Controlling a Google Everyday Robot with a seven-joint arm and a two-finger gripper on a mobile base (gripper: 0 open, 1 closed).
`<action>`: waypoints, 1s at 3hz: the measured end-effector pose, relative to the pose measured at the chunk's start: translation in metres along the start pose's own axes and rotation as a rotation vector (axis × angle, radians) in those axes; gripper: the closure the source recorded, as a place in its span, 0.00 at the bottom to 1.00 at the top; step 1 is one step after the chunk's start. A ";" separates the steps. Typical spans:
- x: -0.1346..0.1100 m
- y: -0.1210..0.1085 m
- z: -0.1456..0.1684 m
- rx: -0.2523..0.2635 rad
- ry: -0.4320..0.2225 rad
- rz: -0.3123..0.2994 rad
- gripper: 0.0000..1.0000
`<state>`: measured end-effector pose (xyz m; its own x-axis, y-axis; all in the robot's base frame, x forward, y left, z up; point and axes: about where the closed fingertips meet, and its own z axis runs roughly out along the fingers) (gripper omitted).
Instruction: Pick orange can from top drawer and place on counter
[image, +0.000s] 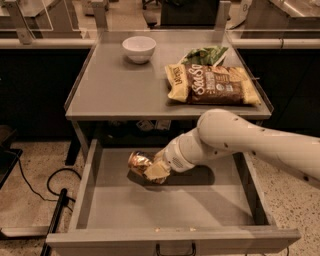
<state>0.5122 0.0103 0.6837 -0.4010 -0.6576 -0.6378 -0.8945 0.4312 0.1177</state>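
Observation:
The orange can (138, 162), shiny and dented, lies on its side in my gripper (156, 170), which is shut on its right end. The can hangs a little above the floor of the open top drawer (84, 186), over its left middle part. My white arm reaches in from the right, across the drawer. The drawer's dark handle (175, 248) shows at the bottom edge. The grey counter (117, 95) stands directly above the back of the drawer.
On the counter are a white bowl (139, 48) at the back left, a brown-and-yellow snack bag (215, 85) on the right and a green bag (205, 54) behind it. A black cable (52, 181) lies on the floor to the left.

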 end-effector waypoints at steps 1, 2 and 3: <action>-0.023 -0.007 -0.036 0.006 -0.024 -0.022 1.00; -0.026 -0.007 -0.039 0.003 -0.025 -0.026 1.00; -0.034 -0.007 -0.052 0.033 -0.028 -0.037 1.00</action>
<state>0.5214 -0.0021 0.7438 -0.3617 -0.6559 -0.6625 -0.9014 0.4275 0.0689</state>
